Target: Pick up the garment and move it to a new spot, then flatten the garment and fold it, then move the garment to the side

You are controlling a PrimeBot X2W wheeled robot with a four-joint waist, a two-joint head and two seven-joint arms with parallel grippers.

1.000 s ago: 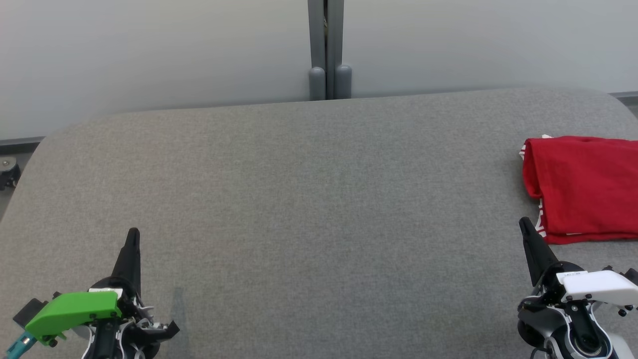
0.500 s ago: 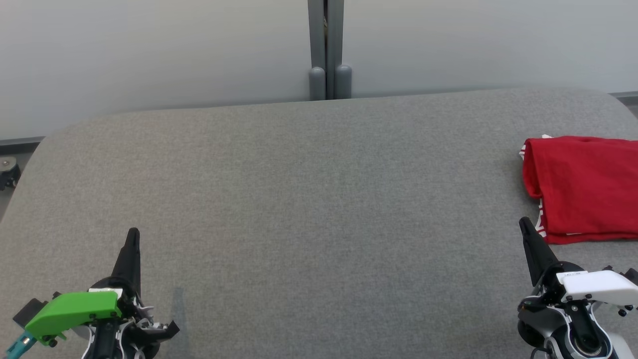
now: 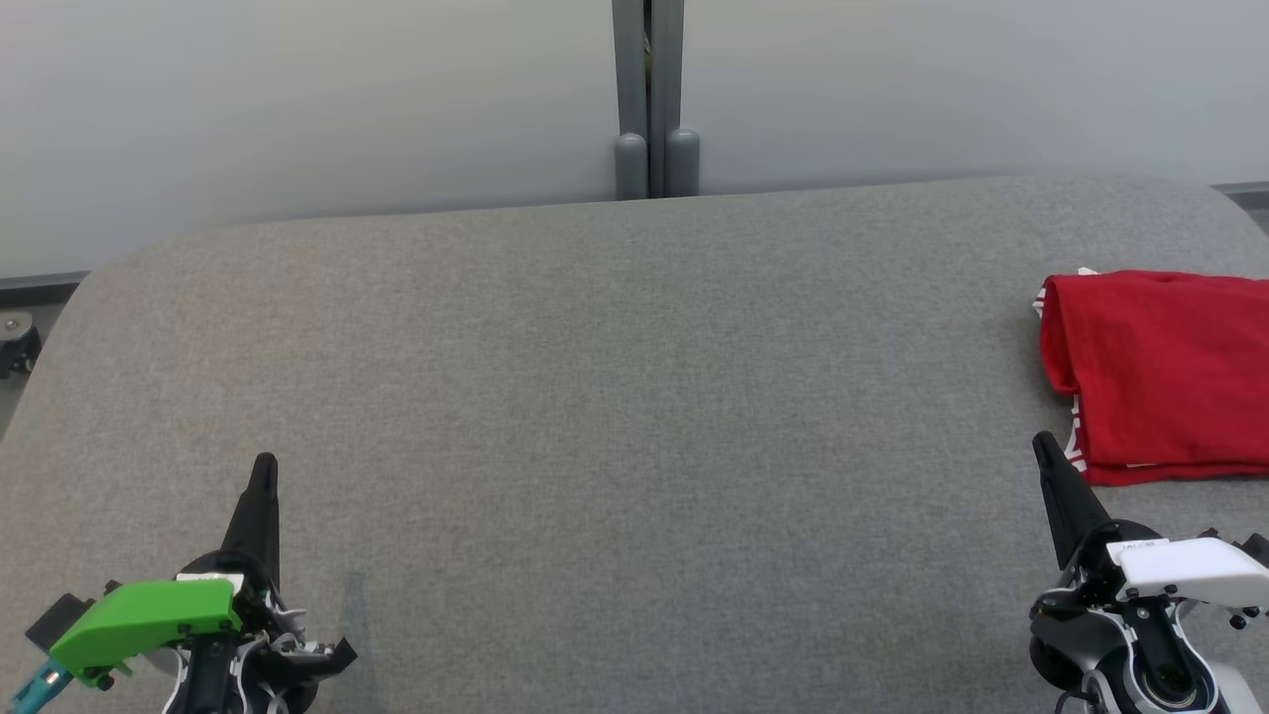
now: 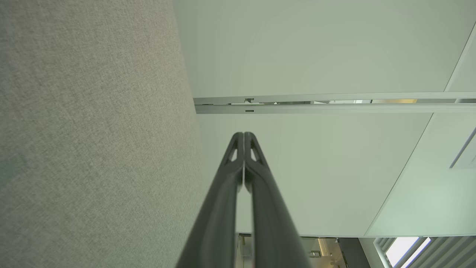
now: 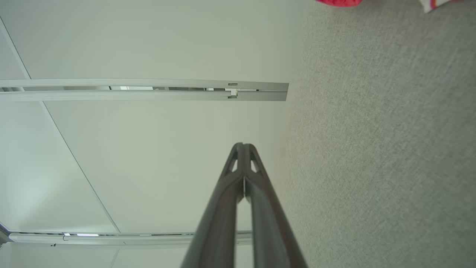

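change: none. Across the last second, the head view is identical and both arms and the cloth are static.
left gripper (image 3: 264, 484): parked at the lower left over the grey fabric-covered table (image 3: 634, 416). Its long dark fingers are pressed together tip to tip with nothing between them, which the left wrist view confirms (image 4: 244, 137).
right gripper (image 3: 1049, 458): parked at the lower right, jaws likewise clenched on nothing. Its tip is just beside the garment's near-left corner, and I can't tell whether it clears the cloth or touches it.
red folded garment (image 3: 1160, 372): lies flat in a stacked rectangle at the table's far right, well apart from the left gripper, with red-and-white striped trim (image 3: 1076, 451) along its left edge.
meaning: my read is that the fold is done and the garment is already set to the side. With both arms idle and empty, this looks like the end of the task or a pause, not a step in progress.
cut off: the head view's right edge clips the garment, so its full width and the neatness of the fold there are unknown. Garment type is not readable.
right wrist view: shows a sliver of red (image 5: 338, 2) and a bit of the trim at the top edge, too little to judge.
layers: how many folds there are is unclear, as the left edge is rolled over and bulky.
background: pale wall panels and a grey post (image 3: 649, 99). A castor (image 3: 15, 337) at far left is partly hidden by the table.
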